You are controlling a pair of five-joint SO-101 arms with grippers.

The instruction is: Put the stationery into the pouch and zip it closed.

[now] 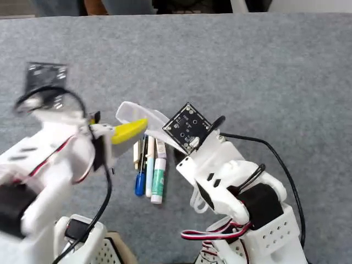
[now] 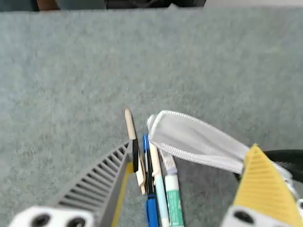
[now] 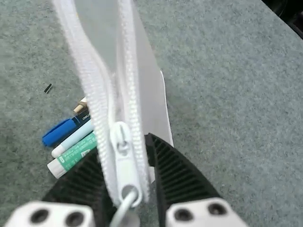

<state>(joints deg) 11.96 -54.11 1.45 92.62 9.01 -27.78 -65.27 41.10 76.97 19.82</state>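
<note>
Right gripper (image 3: 125, 149) clamps the pouch (image 3: 137, 80) above the pens (image 3: 71, 144).

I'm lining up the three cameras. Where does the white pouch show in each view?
High view: pouch mid-table between both arms, over the pens' far ends.
Left wrist view: pouch beside the yellow finger, over the pens.
Right wrist view: pouch, zipper facing the camera, in the right gripper.
Shared landmark: green-labelled marker.
</note>
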